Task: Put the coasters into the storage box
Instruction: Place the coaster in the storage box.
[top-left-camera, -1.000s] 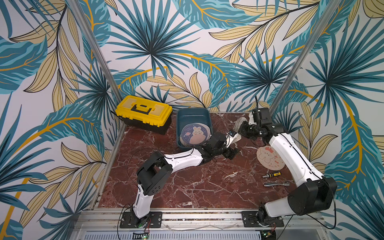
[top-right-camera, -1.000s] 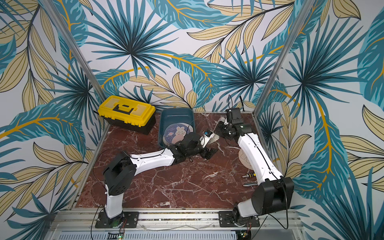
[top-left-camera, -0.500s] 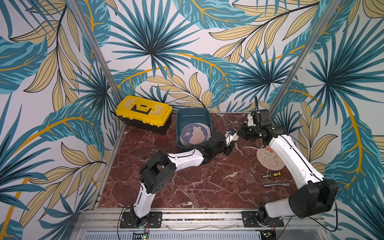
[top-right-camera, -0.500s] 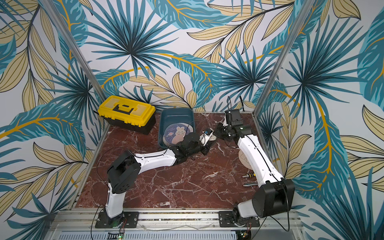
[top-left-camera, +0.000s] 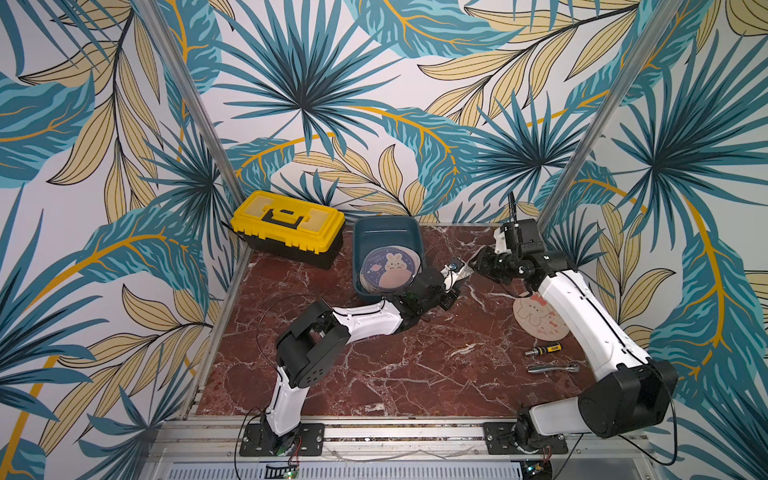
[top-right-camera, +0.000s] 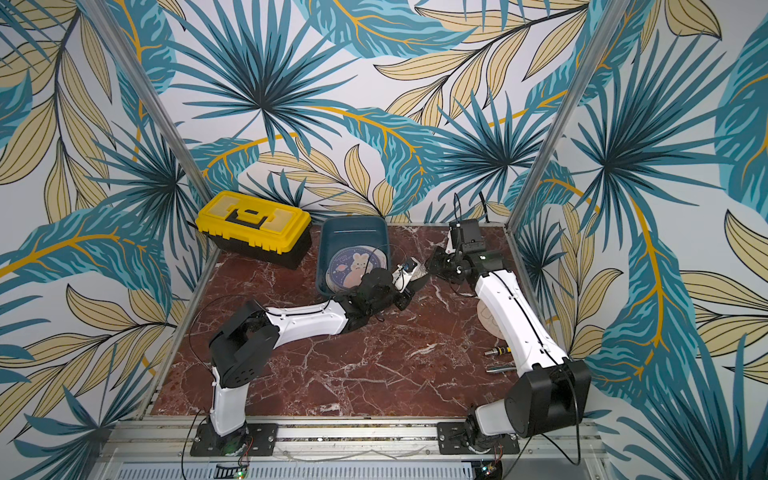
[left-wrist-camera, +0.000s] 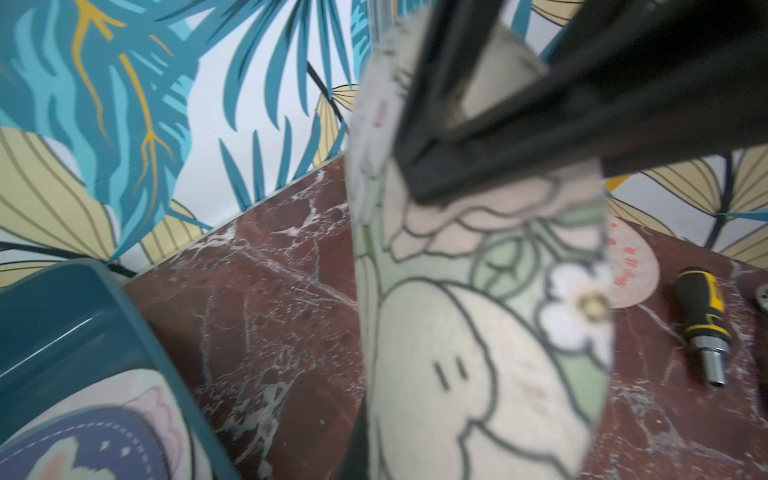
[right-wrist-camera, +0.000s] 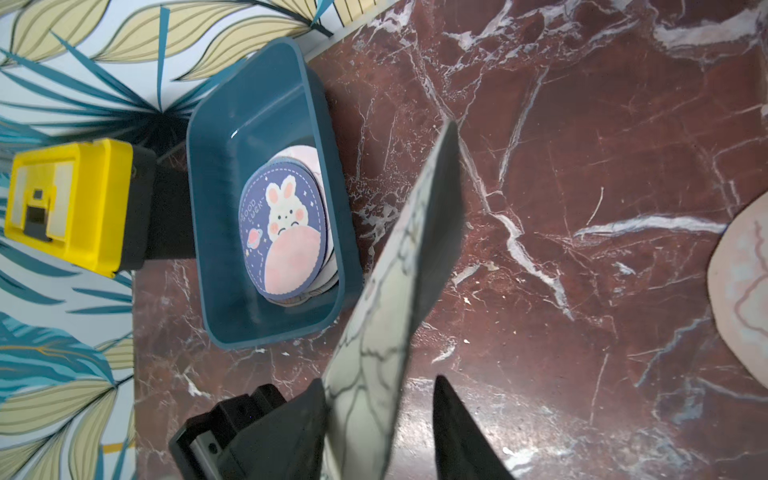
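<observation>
The counter (top-left-camera: 415, 374) is smooth, shiny stone, dark red with thin white cracks. At its 10 o'clock corner sits a toolbox (top-left-camera: 286, 226), blocky, with a yellow lid on a black base. Just beside it, at 12 o'clock, stands the storage box (top-left-camera: 386, 232). It is dark teal plastic with plain, smooth walls and round corners. A small pile of flat round coasters lies in its near end. The top one is a blue coaster (top-left-camera: 388, 270) with a white bunny and a pink ball. The ones under it show only as pale edges.

At 3 o'clock a pink coaster (top-left-camera: 536, 320) lies flat, partly hidden by the right arm.

Just past the box, toward 1 o'clock, the floral coaster (left-wrist-camera: 478, 353) stands on edge in the air. It is thin, pale green and cream, with a white flower. The left end effector (left-wrist-camera: 419, 174) pinches it tight. The right end effector (right-wrist-camera: 380, 380) has its fingers apart, with a gap on one side of the disc.

At 4 o'clock lie a short yellow-and-black screwdriver (top-left-camera: 542, 349) and a thin metal tool (top-left-camera: 552, 368), too small to name.
</observation>
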